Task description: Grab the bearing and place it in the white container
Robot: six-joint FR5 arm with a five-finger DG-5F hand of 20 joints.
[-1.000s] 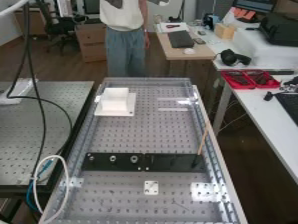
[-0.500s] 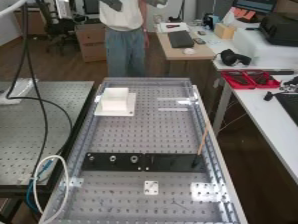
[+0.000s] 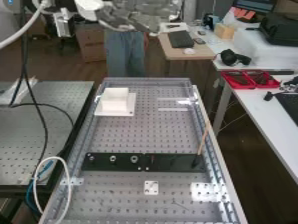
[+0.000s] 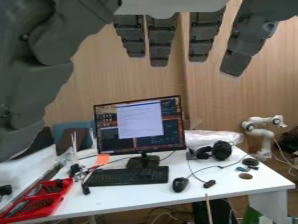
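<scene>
Three small metal parts (image 3: 113,158) sat in a row on the left half of the dark bar (image 3: 173,162) that ran across the bench (image 3: 126,135). I took the right-hand one for the bearing (image 3: 134,159), but couldn't confirm which was meant. It looked like it lay flat, hole up, so its axis was probably upright.

The hand (image 3: 136,19) was at the top of the high view, the bearing almost straight down the picture from it, toward the camera's end, and well apart. True height over the bench: couldn't tell. Only one arm, so no question of which was nearer.

Hand was wide open, empty: fingers (image 4: 201,36) straight and spread a bit, thumb (image 4: 40,75) well off to one side. Wrist view looked out at the desk (image 4: 153,192) and monitor (image 4: 140,126), so the palm likely faced outward, not down at the part.

My read: start of the task, approach first. It needed to come down, back toward the bar, and tip over to pinch from above. The white container (image 3: 115,101) stood beyond the bar, a little left of the bearing's line, so a low path risked clipping it.
</scene>
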